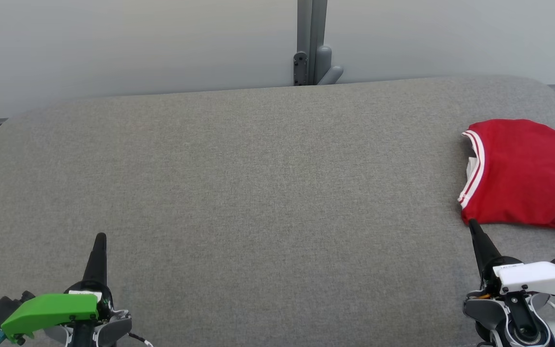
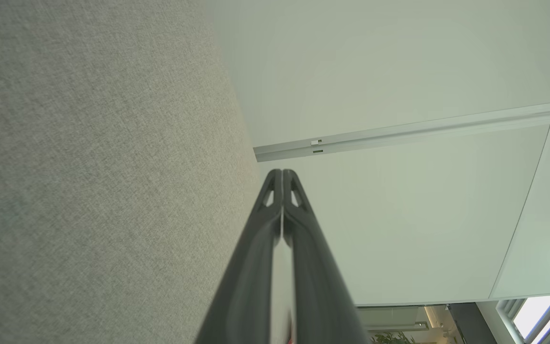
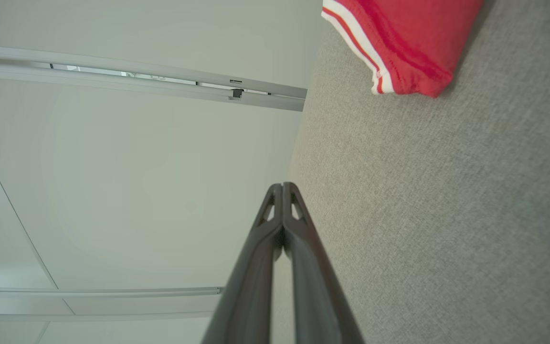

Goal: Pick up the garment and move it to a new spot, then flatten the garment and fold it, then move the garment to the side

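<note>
Garment (image 1: 528, 178) lies folded at the right side of the grey table (image 1: 258, 168). Treat all steps as probably done, since its far end is cut off. Left gripper (image 1: 100, 237) and right gripper (image 1: 471, 222) have fingers pressed together, holding nothing.

we see the table top (image 1: 258, 183) covered in grey woven cloth — matt, with a fine, slightly rough weave. the garment (image 1: 528, 178) is soft red knit cloth, matt, its trim (image 1: 481, 161) a ribbed white-and-red band. the left gripper (image 2: 282, 171) and right gripper (image 3: 282, 184) have smooth, dark matt plastic fingers. the green cover (image 1: 51, 311) and the white cover (image 1: 537, 277) are smooth plastic with a faint sheen — the post (image 1: 311, 38) behind looks like grey painted metal.
</note>
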Motion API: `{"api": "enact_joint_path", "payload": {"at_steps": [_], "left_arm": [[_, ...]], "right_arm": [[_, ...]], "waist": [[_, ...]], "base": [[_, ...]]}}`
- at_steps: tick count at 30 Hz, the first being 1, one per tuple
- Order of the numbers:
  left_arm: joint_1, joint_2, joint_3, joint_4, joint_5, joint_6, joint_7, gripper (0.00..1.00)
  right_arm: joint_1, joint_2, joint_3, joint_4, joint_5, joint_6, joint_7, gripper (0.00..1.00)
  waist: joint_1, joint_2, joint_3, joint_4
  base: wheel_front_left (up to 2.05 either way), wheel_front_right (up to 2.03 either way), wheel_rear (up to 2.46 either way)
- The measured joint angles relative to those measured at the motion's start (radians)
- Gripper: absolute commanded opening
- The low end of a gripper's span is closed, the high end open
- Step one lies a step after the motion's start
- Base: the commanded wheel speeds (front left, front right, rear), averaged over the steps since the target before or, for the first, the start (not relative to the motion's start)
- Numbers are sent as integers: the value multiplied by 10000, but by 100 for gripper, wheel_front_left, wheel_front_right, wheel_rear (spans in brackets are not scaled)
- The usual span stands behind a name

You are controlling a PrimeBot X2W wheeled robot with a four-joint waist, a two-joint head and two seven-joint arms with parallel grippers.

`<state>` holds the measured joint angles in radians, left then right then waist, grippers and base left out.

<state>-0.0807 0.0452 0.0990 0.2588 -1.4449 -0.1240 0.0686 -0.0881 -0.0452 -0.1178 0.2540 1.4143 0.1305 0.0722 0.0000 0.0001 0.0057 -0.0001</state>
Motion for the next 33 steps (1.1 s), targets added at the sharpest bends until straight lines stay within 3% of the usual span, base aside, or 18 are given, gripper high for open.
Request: {"api": "enact_joint_path", "payload": {"at_steps": [25, 33], "left_arm": [[-230, 12, 107, -104, -1613, -38, 437, 0], [-235, 13, 113, -105, -1680, -38, 441, 0]], "right_arm": [[-196, -27, 4, -25, 1889, 0, 430, 0], [-198, -27, 6, -29, 1946, 0, 454, 0]], "waist": [[0, 0, -26, 1], [0, 0, -27, 1]], "base": [[0, 0, 0], [0, 0, 0]]}}
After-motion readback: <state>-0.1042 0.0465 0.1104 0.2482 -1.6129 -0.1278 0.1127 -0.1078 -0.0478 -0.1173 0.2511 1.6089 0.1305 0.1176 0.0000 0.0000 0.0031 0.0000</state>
